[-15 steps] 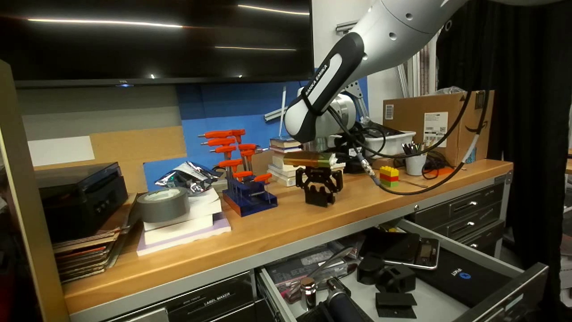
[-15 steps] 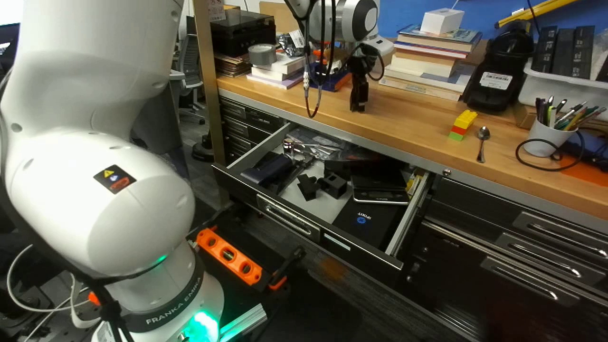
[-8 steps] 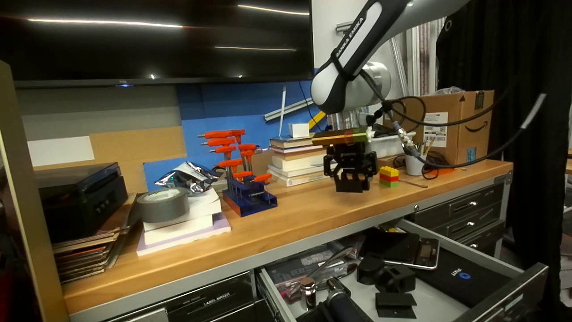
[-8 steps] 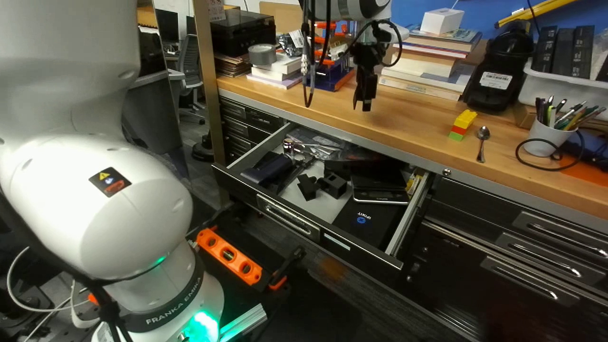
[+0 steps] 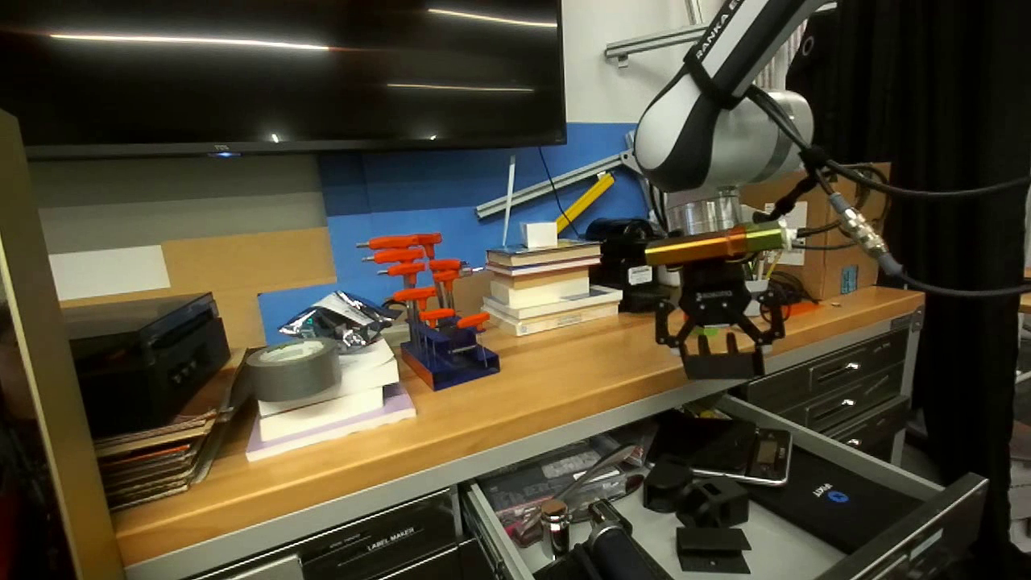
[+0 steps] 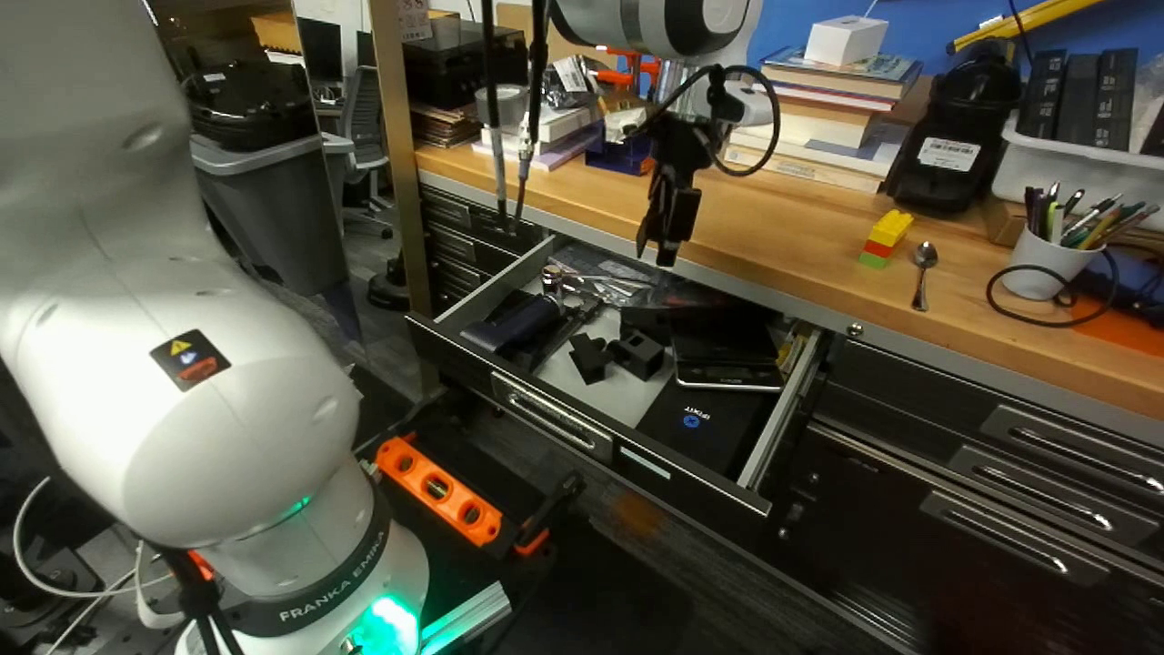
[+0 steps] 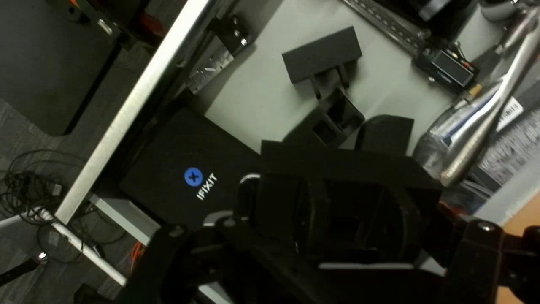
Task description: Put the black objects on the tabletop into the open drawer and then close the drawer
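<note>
My gripper (image 5: 722, 348) is shut on a matte-black blocky piece (image 5: 725, 367), which has a flat plate and short prongs. In the wrist view the held black piece (image 7: 346, 162) lies between the dark fingers, above the drawer. In an exterior view the gripper (image 6: 671, 205) hangs near the front edge of the wooden tabletop (image 6: 773, 227), over the back of the drawer. The open dark-grey drawer (image 6: 473, 350) has a bar handle. Inside lie other black blocky pieces: a plate-like one (image 5: 713, 550), a boxy one (image 5: 717, 501) and a rounded one (image 5: 667, 483). No loose black chunk shows on the tabletop.
The drawer also holds a kitchen scale (image 6: 727, 375), a black IFIXIT case (image 6: 696, 428), a caliper (image 7: 451, 67) and bagged parts. On the tabletop stand orange-red handled tools (image 5: 443, 322), books (image 5: 548, 298), toy bricks (image 6: 884, 240), a spoon (image 6: 924, 273) and a pen cup (image 6: 1046, 259).
My gripper has carried the black piece from above the tabletop forward, past the bench's front edge, to over the drawer. The drawer and its contents have not moved.
</note>
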`<action>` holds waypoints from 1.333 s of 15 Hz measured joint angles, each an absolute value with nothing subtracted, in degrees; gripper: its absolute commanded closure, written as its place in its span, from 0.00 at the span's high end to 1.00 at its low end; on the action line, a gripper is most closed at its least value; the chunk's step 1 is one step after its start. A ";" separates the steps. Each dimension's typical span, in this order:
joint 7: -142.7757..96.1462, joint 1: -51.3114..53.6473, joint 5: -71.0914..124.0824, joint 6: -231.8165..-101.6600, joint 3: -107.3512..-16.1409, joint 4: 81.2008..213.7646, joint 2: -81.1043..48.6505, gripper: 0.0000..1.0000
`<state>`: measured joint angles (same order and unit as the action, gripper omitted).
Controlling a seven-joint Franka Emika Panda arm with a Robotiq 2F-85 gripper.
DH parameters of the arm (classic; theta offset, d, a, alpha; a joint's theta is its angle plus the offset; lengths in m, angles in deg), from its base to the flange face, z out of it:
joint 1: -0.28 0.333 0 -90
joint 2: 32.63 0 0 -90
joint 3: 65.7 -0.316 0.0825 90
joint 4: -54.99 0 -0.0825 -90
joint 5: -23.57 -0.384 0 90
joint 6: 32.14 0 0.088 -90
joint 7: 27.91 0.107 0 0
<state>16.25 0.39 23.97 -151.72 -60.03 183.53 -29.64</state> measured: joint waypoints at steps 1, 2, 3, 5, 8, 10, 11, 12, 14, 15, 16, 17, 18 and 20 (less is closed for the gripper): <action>14.84 0.04 23.02 -151.74 -60.03 185.66 -30.45 0.62; 13.23 -0.22 22.12 -151.77 -60.04 187.56 -31.00 0.62; 11.20 -0.41 21.15 -151.80 -60.05 189.27 -31.32 0.62; 5.91 -0.56 18.69 -151.84 -60.12 192.15 -31.34 0.62; -1.45 -0.56 15.60 -151.84 -60.66 195.14 -30.55 0.62; -4.37 -0.56 14.68 -152.31 -61.11 196.41 -29.46 0.62; -5.51 -0.56 14.13 -152.97 -61.24 196.99 -28.83 0.62; -6.64 -0.56 13.55 -153.64 -61.29 197.51 -28.11 0.62; -8.77 -0.59 11.93 -155.64 -61.29 198.49 -26.45 0.62; -9.77 -0.62 10.97 -156.84 -61.29 198.90 -25.51 0.62; -10.68 -0.64 10.06 -158.05 -61.29 199.24 -24.47 0.62; -11.55 -0.66 9.00 -159.17 -61.30 199.50 -23.36 0.62; -12.32 -0.70 8.04 -160.20 -61.30 199.61 -22.19 0.62; -13.52 -0.87 6.29 -161.86 -61.32 199.40 -20.04 0.62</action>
